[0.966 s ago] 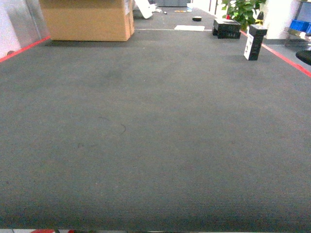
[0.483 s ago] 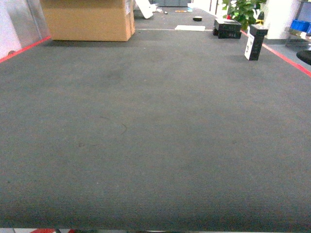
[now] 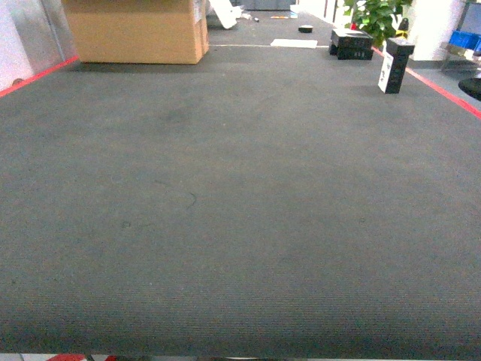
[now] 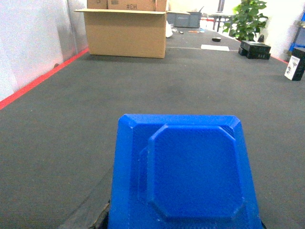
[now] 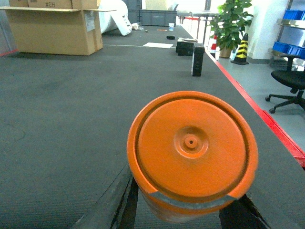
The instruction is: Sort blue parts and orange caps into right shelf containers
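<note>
A blue part (image 4: 183, 176), a blocky piece with an octagonal raised face, fills the lower left wrist view, and my left gripper (image 4: 183, 225) is shut on it from below, its fingers almost wholly hidden. In the right wrist view a round orange cap (image 5: 191, 152) hangs above the carpet with my right gripper (image 5: 188, 222) shut on it; dark fingers (image 5: 127, 210) show on either side beneath. Blue containers (image 5: 291, 14) stand on a metal shelf at the far right, cut off by the frame. Neither gripper shows in the head view.
Dark grey carpet (image 3: 240, 210) stretches ahead, edged by red tape (image 3: 443, 89). A large cardboard box (image 3: 135, 30) stands at the back left. A black-and-white box (image 3: 394, 66), black cases (image 3: 350, 43), a potted plant (image 5: 232, 24) and an office chair (image 5: 290, 83) are to the right.
</note>
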Motion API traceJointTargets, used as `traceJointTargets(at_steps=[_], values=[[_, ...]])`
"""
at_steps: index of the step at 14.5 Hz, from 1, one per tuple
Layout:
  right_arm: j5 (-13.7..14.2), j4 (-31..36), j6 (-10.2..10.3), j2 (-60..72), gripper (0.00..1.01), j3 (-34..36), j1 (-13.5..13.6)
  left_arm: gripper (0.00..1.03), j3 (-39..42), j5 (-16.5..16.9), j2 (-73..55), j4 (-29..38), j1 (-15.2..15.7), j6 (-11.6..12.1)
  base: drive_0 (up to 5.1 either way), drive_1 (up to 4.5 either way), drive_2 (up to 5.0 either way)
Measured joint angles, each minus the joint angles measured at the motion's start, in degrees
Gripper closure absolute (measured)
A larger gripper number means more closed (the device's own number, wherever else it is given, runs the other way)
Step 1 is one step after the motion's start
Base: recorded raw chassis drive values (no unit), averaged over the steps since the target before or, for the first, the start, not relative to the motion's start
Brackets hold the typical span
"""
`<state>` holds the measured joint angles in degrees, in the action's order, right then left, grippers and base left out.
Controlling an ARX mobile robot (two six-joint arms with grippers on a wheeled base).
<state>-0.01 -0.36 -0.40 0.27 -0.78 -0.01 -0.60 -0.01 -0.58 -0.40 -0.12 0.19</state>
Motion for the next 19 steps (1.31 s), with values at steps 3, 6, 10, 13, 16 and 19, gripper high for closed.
traceJointTargets(at_steps=[3, 6, 10, 13, 16, 19], values=[[0.0, 0.0, 0.0, 0.0, 0.60, 0.0, 0.0, 0.60, 0.0, -0.1, 0.0, 0.0, 0.1, 0.0, 0.0, 0.00, 0.0], [0.0, 0.0, 0.0, 0.0, 0.60, 0.0, 0.0, 0.60, 0.0, 0.0, 0.0, 0.0, 0.1, 0.0, -1.1, -1.11, -1.1], [0.0, 0.0, 0.0, 0.0, 0.60, 0.0, 0.0, 0.60, 0.0, 0.0, 0.0, 0.0, 0.1, 0.0, -1.6, -1.60, -1.6], [0.0, 0.0, 0.0, 0.0, 0.60, 0.0, 0.0, 0.60, 0.0, 0.0, 0.0, 0.0, 0.1, 0.0, -1.8, -1.76, -1.8], [0.0, 0.0, 0.0, 0.0, 0.60, 0.0, 0.0, 0.60, 0.0, 0.0, 0.0, 0.0, 0.1, 0.0, -1.5, -1.51, -1.5], [0.0, 0.0, 0.0, 0.0, 0.60, 0.0, 0.0, 0.60, 0.0, 0.0, 0.0, 0.0, 0.1, 0.0, -1.7, -1.68, -1.7]])
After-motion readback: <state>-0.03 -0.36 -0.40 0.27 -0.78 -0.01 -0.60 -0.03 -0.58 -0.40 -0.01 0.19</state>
